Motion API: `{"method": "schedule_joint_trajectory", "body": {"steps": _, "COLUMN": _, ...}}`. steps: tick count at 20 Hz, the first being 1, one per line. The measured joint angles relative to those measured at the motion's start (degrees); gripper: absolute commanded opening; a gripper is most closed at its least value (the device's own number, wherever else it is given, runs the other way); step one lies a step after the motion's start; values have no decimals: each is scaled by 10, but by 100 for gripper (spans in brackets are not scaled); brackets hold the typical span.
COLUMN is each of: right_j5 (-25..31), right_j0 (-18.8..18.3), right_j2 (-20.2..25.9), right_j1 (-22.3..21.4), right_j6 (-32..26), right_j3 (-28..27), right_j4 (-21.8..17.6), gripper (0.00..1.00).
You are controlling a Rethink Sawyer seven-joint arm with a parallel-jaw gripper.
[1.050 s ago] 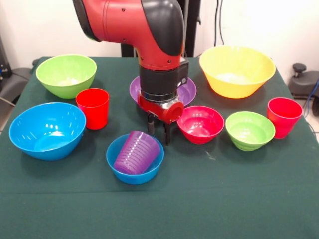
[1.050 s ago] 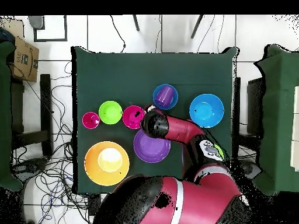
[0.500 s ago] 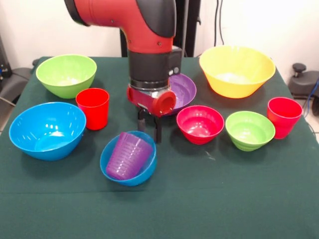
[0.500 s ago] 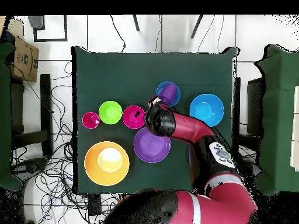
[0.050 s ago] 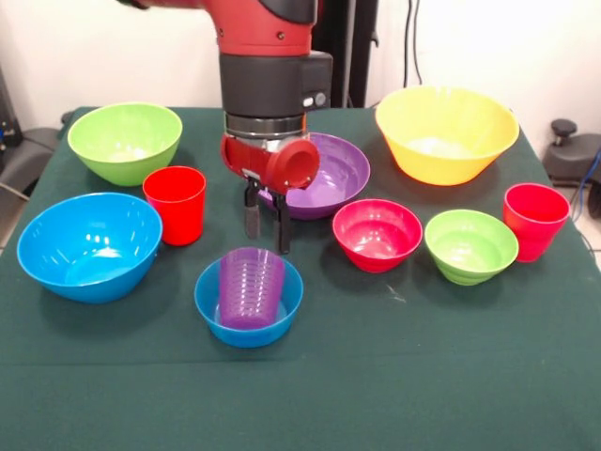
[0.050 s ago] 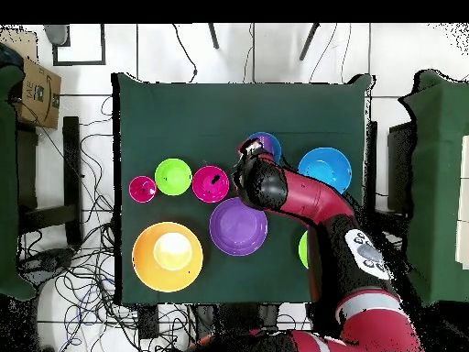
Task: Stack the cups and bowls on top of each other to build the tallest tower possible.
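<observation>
Currently the purple cup (image 5: 251, 287) lies tipped on its side inside the small blue bowl (image 5: 249, 301) near the front-middle of the tabletop (image 5: 394, 376). That pair is the only stack so far. Cup's long axis is well off vertical, with a visible lean.

My end effector (image 5: 267, 228) hangs just behind that bowl and a bit above its rim, with the fingers (image 5: 283, 230) pointing down at a slight tilt. They're fully open with nothing between them, so I'm holding nothing. In the front view the cup sits directly toward the camera from my fingertips, close but not touching. The overhead view agrees: end effector (image 6: 245, 158) right next to the small blue bowl (image 6: 267, 141), my wrist covering part of it.

Everything else is loose and single:
- purple bowl (image 5: 331, 178) right behind my wrist
- red-pink bowl (image 5: 377, 234), small green bowl (image 5: 470, 245) and a red cup (image 5: 535, 221) in a row off to one side
- yellow bowl (image 5: 446, 132) at the back on that same side
- other red cup (image 5: 176, 204), large blue bowl (image 5: 88, 244) and large green bowl (image 5: 125, 141) on the opposite side

My read: early in the build. The nearest candidates to go on next are the other red cup and the red-pink bowl, both roughly level with my fingertips. For a cup I'd need to keep the fingers spread while descending over its rim.
</observation>
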Motion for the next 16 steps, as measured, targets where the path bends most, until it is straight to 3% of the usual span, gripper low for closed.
{"method": "schedule_joint_trajectory", "body": {"steps": 16, "right_j5": 0, "right_j0": 1, "right_j2": 6, "right_j1": -3, "right_j6": 0, "right_j3": 1, "right_j4": 6, "gripper": 100}}
